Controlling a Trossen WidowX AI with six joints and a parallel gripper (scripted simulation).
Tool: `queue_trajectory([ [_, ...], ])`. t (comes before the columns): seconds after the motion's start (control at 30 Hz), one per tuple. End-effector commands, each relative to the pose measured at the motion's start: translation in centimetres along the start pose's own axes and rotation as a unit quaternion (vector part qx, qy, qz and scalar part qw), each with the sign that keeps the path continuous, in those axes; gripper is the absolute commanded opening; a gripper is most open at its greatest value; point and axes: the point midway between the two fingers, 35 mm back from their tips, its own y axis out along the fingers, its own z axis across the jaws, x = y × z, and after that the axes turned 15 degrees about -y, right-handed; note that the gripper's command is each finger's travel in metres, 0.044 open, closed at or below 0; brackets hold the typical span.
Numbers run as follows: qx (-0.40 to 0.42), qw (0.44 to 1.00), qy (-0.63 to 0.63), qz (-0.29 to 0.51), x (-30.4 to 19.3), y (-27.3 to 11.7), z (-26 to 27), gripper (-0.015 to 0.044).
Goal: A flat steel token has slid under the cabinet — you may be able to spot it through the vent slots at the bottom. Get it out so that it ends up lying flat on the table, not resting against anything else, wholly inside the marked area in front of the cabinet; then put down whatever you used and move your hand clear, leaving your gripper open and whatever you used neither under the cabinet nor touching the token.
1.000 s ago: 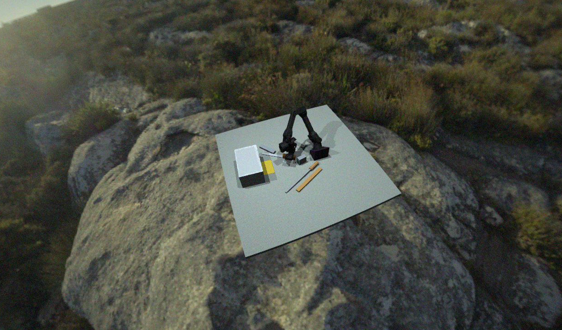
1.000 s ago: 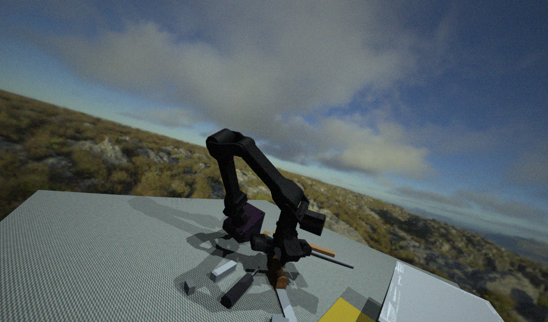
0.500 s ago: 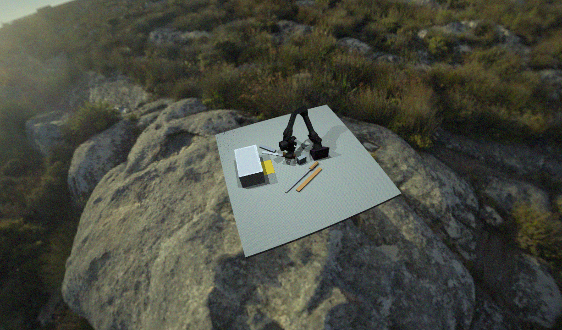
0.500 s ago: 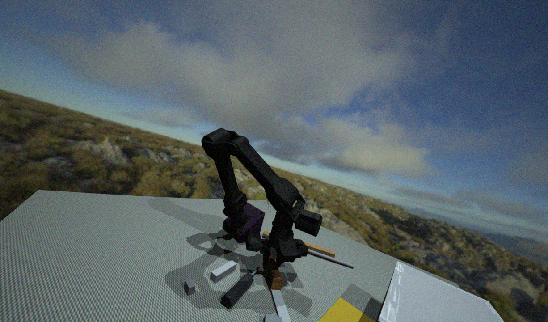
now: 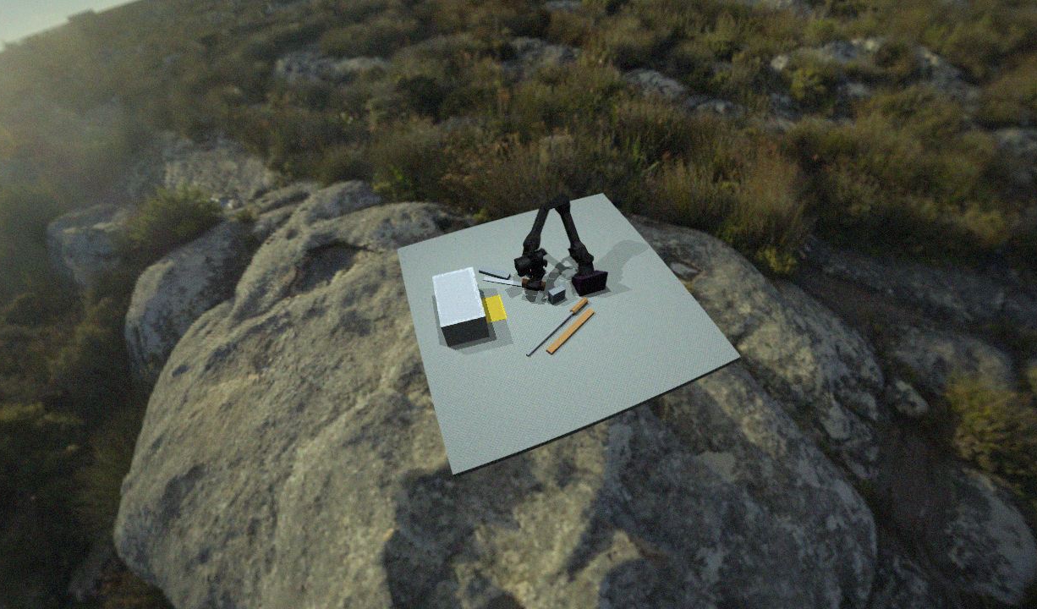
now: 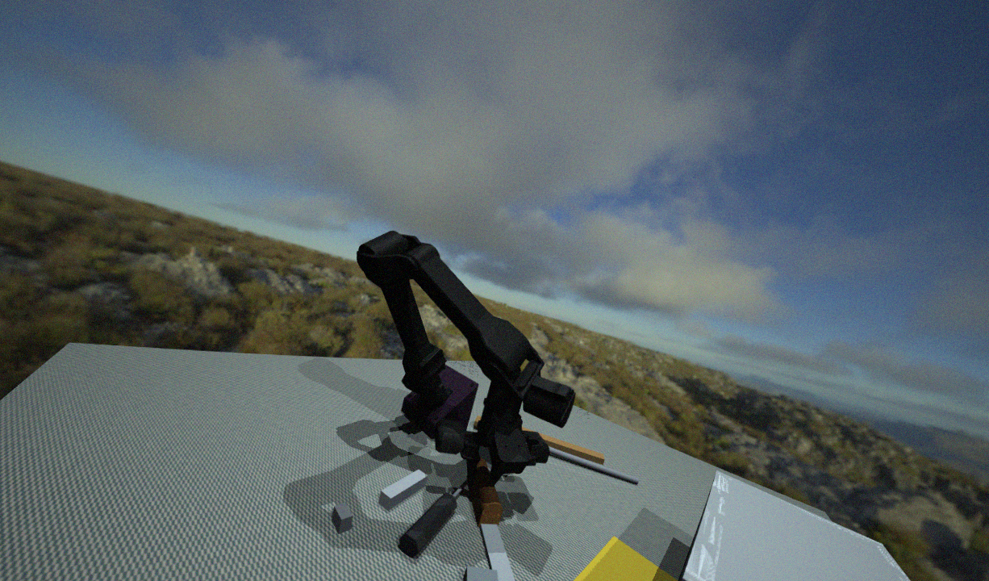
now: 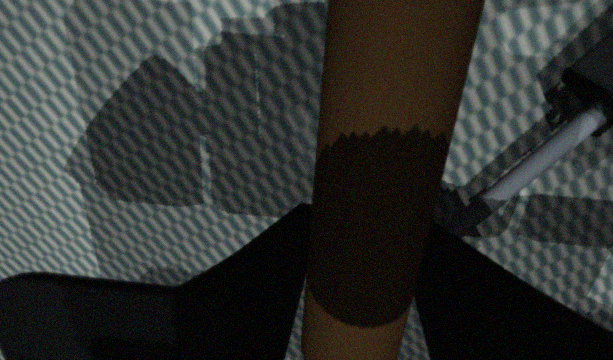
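My gripper (image 5: 534,287) (image 6: 481,473) (image 7: 359,222) is shut on the brown wooden handle (image 6: 488,504) (image 7: 396,75) of a flat-bladed tool. Its pale blade (image 5: 501,282) (image 6: 494,547) points towards the cabinet side. The tool is low over the table; whether it touches the table I cannot tell. The cabinet (image 5: 460,297) (image 6: 786,543) is a white-topped box with dark sides. The yellow marked area (image 5: 495,308) (image 6: 619,563) lies in front of it, with no token seen on it. The steel token is not visible, and the vent slots cannot be made out.
A dark-handled tool (image 5: 494,273) (image 6: 429,524) (image 7: 546,155) lies beside the held one. A grey rod (image 5: 551,333) (image 6: 595,467) with an orange handle and an orange bar (image 5: 570,331) (image 6: 571,446) lie on the arm's other side. Small grey blocks (image 6: 402,489) (image 6: 342,517) lie near the arm.
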Motion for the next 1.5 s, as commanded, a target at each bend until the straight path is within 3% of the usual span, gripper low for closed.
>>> queue_trajectory([
  [0.0, -0.002, 1.0, 0.002, -0.001, 0.0, 0.0, -0.7, 0.0],
  [0.63, -0.002, 1.0, -0.002, -0.002, -0.2, 0.0, -2.2, 0.0],
  [1.47, -0.002, 0.995, -0.098, -0.001, -0.2, 0.0, -2.2, 0.0],
])
